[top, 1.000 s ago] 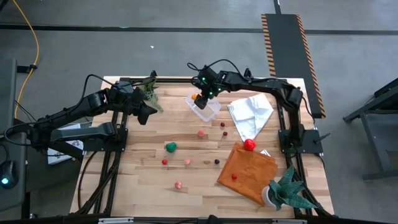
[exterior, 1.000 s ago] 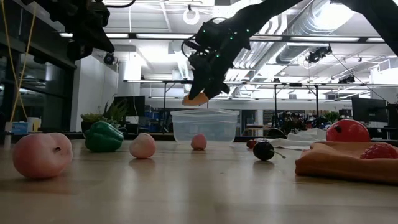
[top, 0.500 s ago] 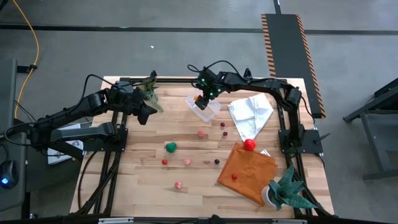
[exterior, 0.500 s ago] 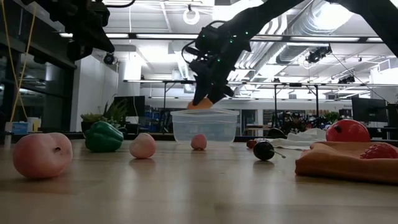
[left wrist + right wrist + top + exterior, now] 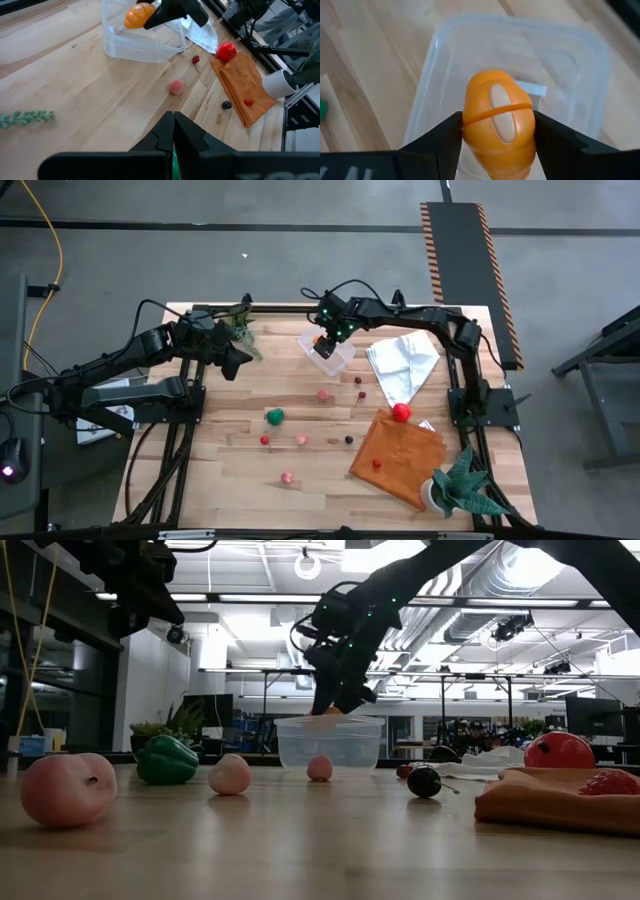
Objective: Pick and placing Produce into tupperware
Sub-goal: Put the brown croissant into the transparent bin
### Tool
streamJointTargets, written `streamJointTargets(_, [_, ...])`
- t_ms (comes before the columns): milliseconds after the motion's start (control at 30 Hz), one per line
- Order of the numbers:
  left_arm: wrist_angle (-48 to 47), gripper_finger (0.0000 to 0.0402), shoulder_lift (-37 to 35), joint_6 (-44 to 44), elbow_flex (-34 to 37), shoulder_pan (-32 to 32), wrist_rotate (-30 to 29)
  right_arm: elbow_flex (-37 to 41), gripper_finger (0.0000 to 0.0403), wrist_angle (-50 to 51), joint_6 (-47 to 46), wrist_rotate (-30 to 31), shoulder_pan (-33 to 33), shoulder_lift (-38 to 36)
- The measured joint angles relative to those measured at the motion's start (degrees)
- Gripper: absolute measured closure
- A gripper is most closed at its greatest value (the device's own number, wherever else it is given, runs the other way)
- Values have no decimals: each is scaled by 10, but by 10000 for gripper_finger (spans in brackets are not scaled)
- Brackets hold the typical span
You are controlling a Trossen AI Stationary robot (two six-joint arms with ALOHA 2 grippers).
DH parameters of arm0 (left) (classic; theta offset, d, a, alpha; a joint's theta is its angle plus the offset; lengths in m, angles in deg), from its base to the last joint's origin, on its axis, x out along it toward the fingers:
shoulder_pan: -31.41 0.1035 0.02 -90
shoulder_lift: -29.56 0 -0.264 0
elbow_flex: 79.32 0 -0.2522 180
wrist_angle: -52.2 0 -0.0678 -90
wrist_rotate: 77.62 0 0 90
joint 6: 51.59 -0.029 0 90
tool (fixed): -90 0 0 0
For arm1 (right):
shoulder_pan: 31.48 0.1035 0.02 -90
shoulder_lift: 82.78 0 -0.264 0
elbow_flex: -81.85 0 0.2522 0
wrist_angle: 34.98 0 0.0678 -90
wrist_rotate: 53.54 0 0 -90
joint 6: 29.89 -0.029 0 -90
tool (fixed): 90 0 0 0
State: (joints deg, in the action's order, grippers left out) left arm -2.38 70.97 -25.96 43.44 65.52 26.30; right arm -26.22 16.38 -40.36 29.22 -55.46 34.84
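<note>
1. Lower than a second before, the right hand had dropped from above the tupperware until the orange toy fruit it carried sat at the rim; the high view showed the arm drawn slightly nearer the container's middle.
2. On the surface, the tupperware stood near the far edge, just beside the white cloth. It was clear, rectangular, round-cornered and looked light; nothing else showed inside it.
3. The right hand was clamped on the orange fruit, one finger on each side, directly over the container's open mouth.
4. The left hand was clenched on nothing, waiting well apart over the surface's left side.
5. The orange fruit was plump and glossy, with a pale oval patch and a seam across it.
6. Risks, as I judged them: a further descent could press a finger onto the thin wall and tip or shove the light container; released from too high, the smooth fruit might bounce out.
</note>
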Motion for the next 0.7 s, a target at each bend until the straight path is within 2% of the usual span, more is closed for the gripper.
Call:
streamJointTargets(433, [0, 401, 0, 1, 0, 0, 0, 0, 199, -16, 5, 8, 9, 23])
streamJointTargets(700, [0, 401, 0, 1, 0, 0, 0, 0, 199, -22, 40, 28, 13, 25])
